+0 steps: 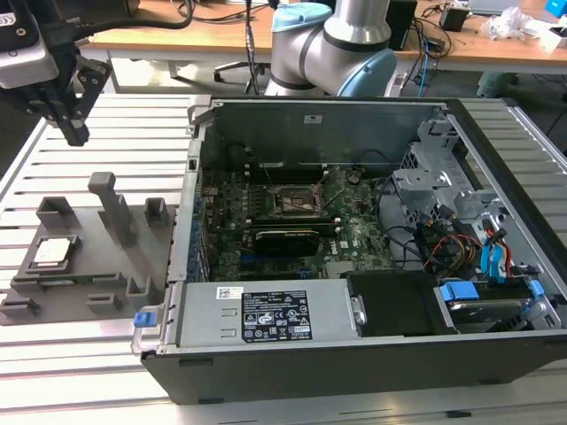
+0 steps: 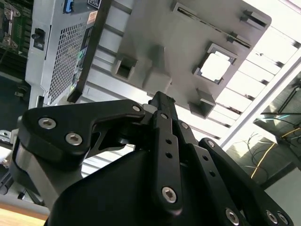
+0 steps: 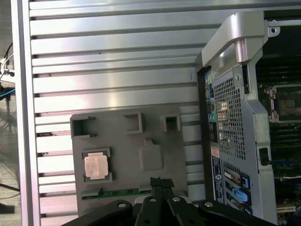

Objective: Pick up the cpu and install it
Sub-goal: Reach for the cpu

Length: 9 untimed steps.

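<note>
The gripper (image 1: 76, 133) hung above the slatted table (image 1: 80, 363), well apart from the cpu (image 1: 53, 252) and higher than it. Its fingers (image 2: 163, 141) met at the tips, with nothing between them. The cpu lay flat, metal plate up, in a square seat of the grey holder plate (image 1: 93, 266), beside the open computer case (image 1: 310, 376) (the socket (image 1: 297, 202) on the board inside appeared unoccupied).

The step in hand was judged to be the approach to the pick. To do it well, the jaws would need to part wider than the chip before any descent. They would also need to be centred over it and squared to two opposite edges. The seat's raised tabs left little room at the chip's rim. A skewed descent would likely strike them or tilt the chip.
</note>
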Each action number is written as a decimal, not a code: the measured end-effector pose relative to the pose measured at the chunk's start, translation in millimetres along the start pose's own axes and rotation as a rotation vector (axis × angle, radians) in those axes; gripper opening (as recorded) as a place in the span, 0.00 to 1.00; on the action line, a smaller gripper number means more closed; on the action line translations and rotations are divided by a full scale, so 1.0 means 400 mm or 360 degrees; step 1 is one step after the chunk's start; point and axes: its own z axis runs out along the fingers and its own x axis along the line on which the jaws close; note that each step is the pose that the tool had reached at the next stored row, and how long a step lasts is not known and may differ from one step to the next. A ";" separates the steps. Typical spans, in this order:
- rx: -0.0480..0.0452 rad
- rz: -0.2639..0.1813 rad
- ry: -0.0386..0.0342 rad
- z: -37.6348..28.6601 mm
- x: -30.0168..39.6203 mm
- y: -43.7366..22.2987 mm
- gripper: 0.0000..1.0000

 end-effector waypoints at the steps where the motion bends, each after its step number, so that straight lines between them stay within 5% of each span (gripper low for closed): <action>1: 0.0000 0.0000 0.0000 0.000 0.004 0.000 0.11; 9: 0.0000 0.0000 0.0000 -0.001 0.031 -0.002 0.11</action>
